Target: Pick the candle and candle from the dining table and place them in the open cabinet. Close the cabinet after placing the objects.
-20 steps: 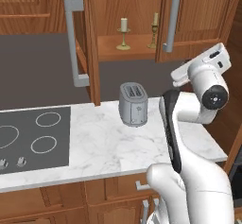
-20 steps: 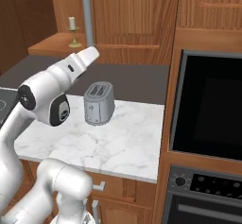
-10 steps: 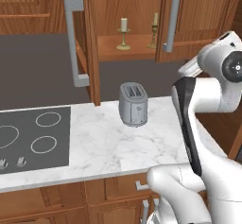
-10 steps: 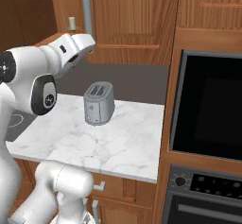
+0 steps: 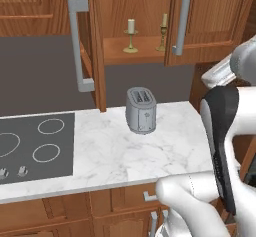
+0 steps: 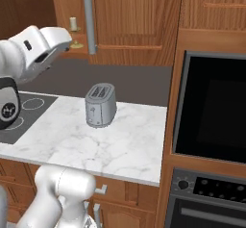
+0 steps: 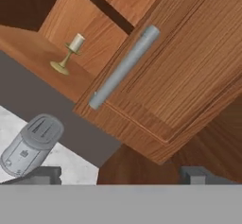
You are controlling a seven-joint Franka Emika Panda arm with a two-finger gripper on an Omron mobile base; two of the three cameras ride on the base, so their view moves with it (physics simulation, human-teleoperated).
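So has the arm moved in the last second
Yes. In the right base view the tool end has swung up and left of the toaster, away from the cabinet door handle.

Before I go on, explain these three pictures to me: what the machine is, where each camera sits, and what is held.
It is a white robot arm on a driving base in a rendered kitchen. Two cameras ride on the base, behind the arm to its left and right. The third looks along the tool, whose jaws stand open and hold nothing. On the marble counter stands a grey toaster beside a black hob. Above, the open cabinet holds two brass candlesticks on its shelf: a thick cream candle and a thin candle. The hand view faces the right door's grey handle.
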